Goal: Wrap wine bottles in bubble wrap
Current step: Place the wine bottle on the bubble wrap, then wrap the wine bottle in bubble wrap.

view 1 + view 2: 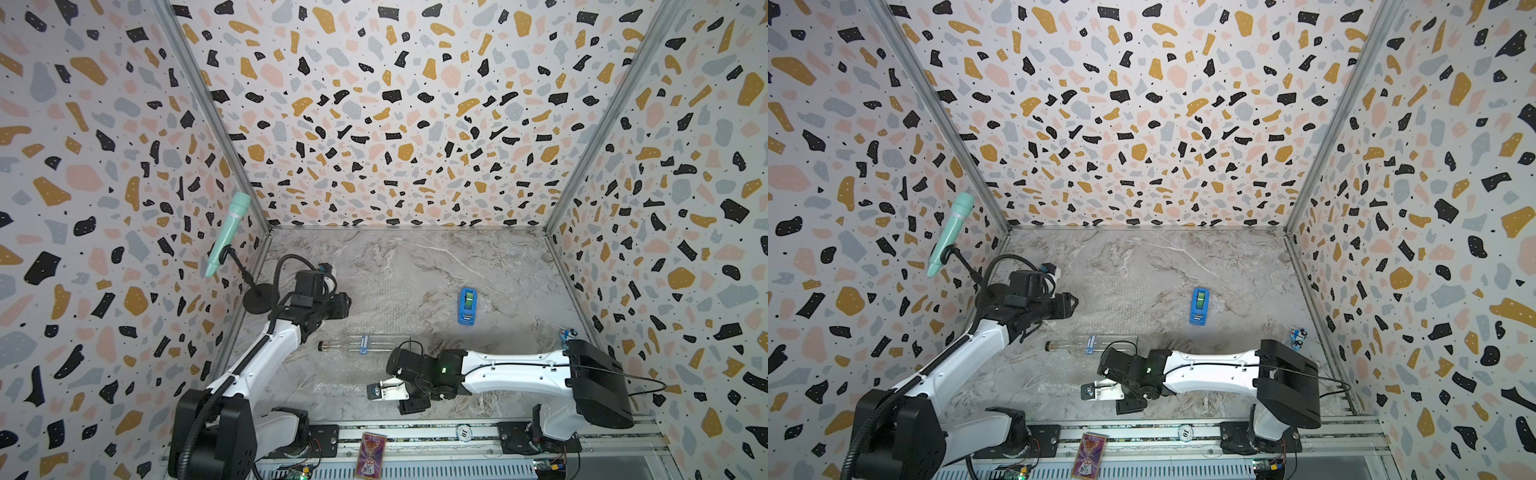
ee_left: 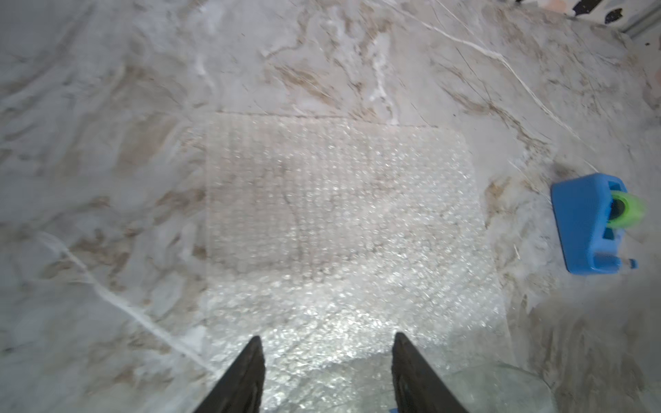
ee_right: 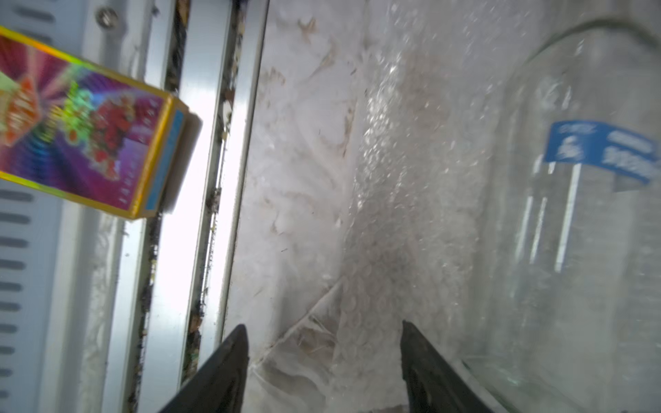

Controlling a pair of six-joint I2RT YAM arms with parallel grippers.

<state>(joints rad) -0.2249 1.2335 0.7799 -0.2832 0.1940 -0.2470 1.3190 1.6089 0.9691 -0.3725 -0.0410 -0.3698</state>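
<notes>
Flat on the marble table point(image 1: 415, 253): the bubble wrap point(image 1: 374, 299), clear and glistening. Across it, lying on its side: the wine bottle point(image 1: 349, 345), see-through, with a dark cap toward the left arm's side and a blue label about midway along. Left gripper point(image 2: 327, 338): fingers parted to a middling gap, clasping nothing. From the left wrist, seen poised over the sheet, well inside its edges; contact with the plastic: cannot tell. Bottle outside that gap, off beside one finger, with just a curve of its glass at the picture's corner. In both top views, placed on the far side of the bottle, toward the back wall, apart from the glass. Right gripper point(image 3: 323, 343): likewise parted to a middling width, gripping nothing. Low in its gap, a straight edge of the sheet, flanked by the fingers but not pinched. Bottle just beside one finger, outside the gap, large in the right wrist view, blue label plain on it. Beyond the other finger, bare marble, then the metal rail point(image 3: 193, 250) with a bright purple card box point(image 3: 89, 136) on it. In both top views, set on the near side of the bottle, between it and the rail. Bottle thus between the two grippers, touched by neither as far as can be seen. Elsewhere: a blue tape dispenser point(image 1: 467, 306) on bare marble near the sheet's edge but clear of it; a mint-green microphone point(image 1: 227, 235) on a stand by the left wall.
</notes>
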